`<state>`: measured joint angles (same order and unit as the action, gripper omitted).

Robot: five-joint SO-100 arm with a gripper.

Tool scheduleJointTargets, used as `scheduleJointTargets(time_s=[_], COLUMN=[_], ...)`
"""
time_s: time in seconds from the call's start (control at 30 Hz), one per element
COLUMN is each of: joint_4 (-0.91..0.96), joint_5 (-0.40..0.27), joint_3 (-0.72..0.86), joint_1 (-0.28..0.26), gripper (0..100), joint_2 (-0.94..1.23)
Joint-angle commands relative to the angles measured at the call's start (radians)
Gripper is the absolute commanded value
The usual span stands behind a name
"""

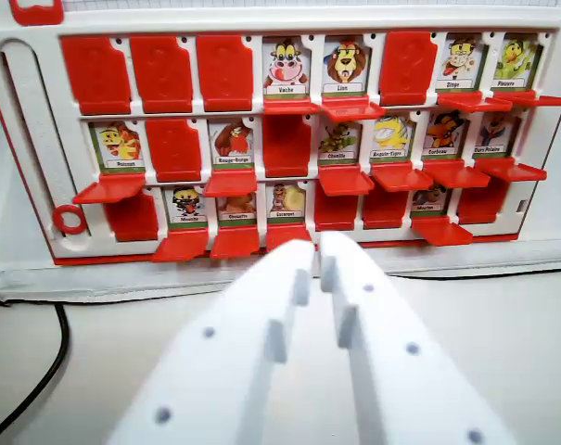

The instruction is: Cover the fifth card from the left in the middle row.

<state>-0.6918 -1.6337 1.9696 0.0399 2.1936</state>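
Here the fifth card (338, 142) from the left in the middle row of the game board (20, 250) sits uncovered, a greenish creature over a small caption too blurred to read surely, with its red flap (345, 180) lying folded down and forward just below it. Immediately left of this card is a red flap (286, 145) already standing up over its slot; immediately right of it is a yellow animal card (389, 138), also uncovered, with its own flap (400, 176) down. Above the target is the lion card (345, 65) of the top row, and below it a covered slot (336, 209) of the bottom row. The white gripper (316, 252) hangs well short of the board, lower than the target and a little toward the wrist view's left of it, its two fingers drawn close with only a thin gap and nothing between them. The main risk, as I judge it, is catching the wrong flap: the flaps sit side by side, nearly touching, so a tip arriving slightly off could lift the yellow card's flap instead, or snag a bottom-row flap on the way up. A hard push might also shove the light board backward rather than swing the flap.
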Motion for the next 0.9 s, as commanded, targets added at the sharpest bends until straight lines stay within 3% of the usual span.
scheduleJointTargets(time_s=[0.0,0.27,0.63,0.87], joint_4=[0.163,0.393,0.577,0.586], joint_5=[-0.032,-0.054,-0.017,0.023], joint_3=[0.092,0.236,0.158,0.046], joint_1=[0.029,0.094,0.123,0.117], gripper=[0,0,0,0], joint_2=[0.029,-0.064,-0.356,-0.495])
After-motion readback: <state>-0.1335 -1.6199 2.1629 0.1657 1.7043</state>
